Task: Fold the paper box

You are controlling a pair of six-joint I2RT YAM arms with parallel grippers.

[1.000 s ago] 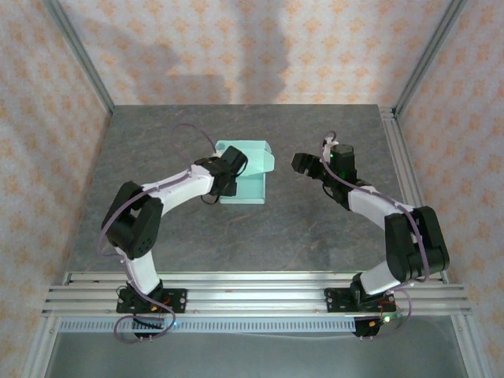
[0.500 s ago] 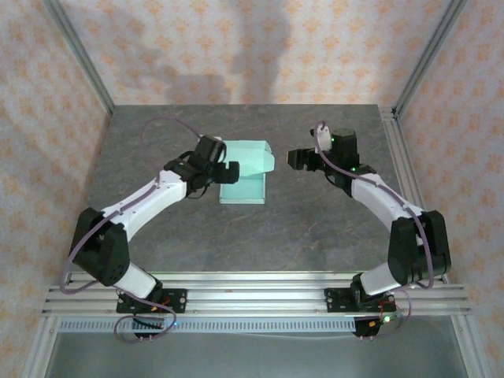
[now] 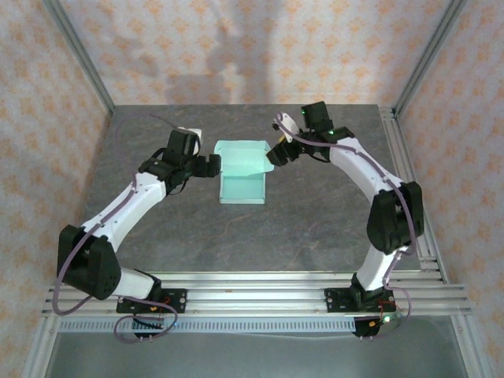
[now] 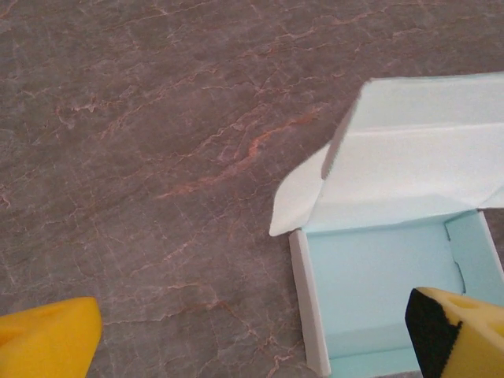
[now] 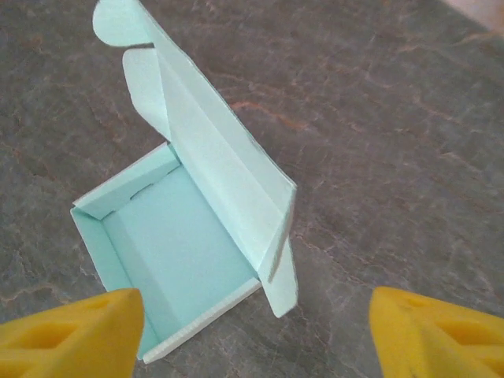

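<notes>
Both of your grippers are spread wide and hold nothing. Your left gripper point(image 3: 208, 165) sits just beside the left edge of the paper box point(image 3: 242, 175), and your right gripper point(image 3: 277, 153) sits at the box's far right corner, next to the lid's side flap. From overhead you cannot tell whether either one touches the card.

Your two arms reach in from the near edge and bend toward each other over the dark stone-patterned table point(image 3: 315, 228). The box lies between them, toward the far middle of the table.

The box is pale mint green. Its shallow tray point(image 3: 240, 189) lies flat and open toward you, with its lid point(image 3: 244, 155) raised along the far side.

Through your left wrist camera, the left gripper point(image 4: 252, 346) shows one yellow fingertip point(image 4: 47, 342) over bare table. The other, black-padded, is over the tray's right side, with the box point(image 4: 386, 268) in the gap's right part.

Through your right wrist camera, the right gripper point(image 5: 256, 335) has its fingertips point(image 5: 71, 335) far apart. The box point(image 5: 181, 252) lies partly between them, its lid tilted up and a rounded flap point(image 5: 118, 24) at the lid's end.
</notes>
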